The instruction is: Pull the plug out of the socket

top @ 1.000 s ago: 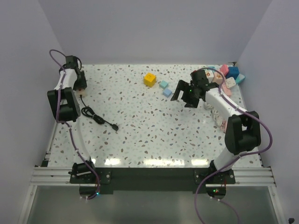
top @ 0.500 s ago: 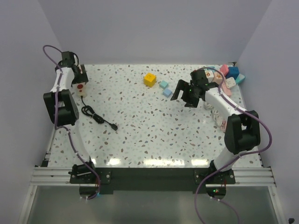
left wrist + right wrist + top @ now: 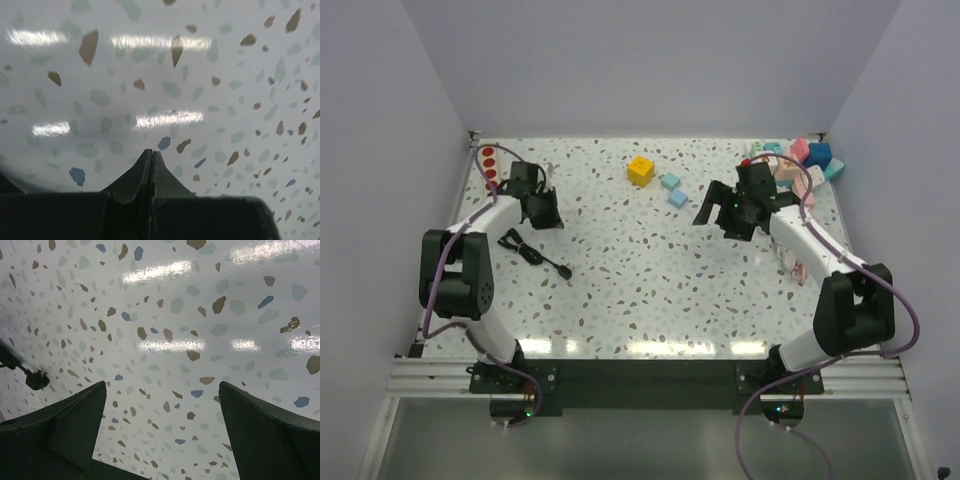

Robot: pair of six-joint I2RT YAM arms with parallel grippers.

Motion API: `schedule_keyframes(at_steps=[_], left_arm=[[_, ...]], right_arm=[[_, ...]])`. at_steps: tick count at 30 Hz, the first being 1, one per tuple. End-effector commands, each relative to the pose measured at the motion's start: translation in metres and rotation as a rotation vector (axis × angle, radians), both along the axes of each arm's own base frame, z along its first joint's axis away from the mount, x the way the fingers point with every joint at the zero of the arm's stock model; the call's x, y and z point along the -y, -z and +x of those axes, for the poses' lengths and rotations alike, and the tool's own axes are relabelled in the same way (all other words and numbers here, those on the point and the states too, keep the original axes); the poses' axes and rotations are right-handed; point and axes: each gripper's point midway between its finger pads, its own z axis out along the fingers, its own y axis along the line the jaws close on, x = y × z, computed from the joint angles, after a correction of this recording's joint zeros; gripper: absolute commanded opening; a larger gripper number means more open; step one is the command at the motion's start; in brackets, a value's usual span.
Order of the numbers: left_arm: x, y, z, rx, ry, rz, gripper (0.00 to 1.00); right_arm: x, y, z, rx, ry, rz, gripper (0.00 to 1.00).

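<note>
We are looking down from above and behind the arm bases, taking in the whole speckled table [image 3: 650,290] and both arms. Through the left wrist camera we are peering past the left gripper [image 3: 151,154] at tabletop close beneath. Through the right wrist camera we are viewing past the right gripper [image 3: 162,385] a wider stretch, sharing with the overhead view the black plug [image 3: 36,380] at its left edge.

left fingers [image 3: 140,174]: off the socket [image 3: 488,159], now pressed together over the counter [image 3: 650,275]
socket: shifted into far-left corner
</note>
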Motion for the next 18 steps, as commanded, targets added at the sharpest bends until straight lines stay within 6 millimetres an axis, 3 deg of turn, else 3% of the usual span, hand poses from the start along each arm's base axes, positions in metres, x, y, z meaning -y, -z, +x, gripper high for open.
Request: schedule_keyframes(at_steps=[1,9,13,18], left_arm=[[0.007,0.024,-0.004,0.002,-0.059,-0.088,0.0],[-0.012,0.042,-0.023,-0.021,-0.165,-0.016,0.0],[-0.036,0.065,-0.062,-0.124,-0.225,0.076,0.0],[-0.078,0.069,-0.126,-0.171,-0.33,0.164,0.0]], right_arm=[[0.002,-0.008,-0.003,0.051,0.003,0.0,0.97],[0.007,-0.006,-0.015,0.056,-0.003,-0.014,0.97],[0.009,-0.003,-0.018,0.05,-0.004,-0.022,0.97],[0.01,-0.003,-0.018,0.053,-0.001,-0.023,0.98]])
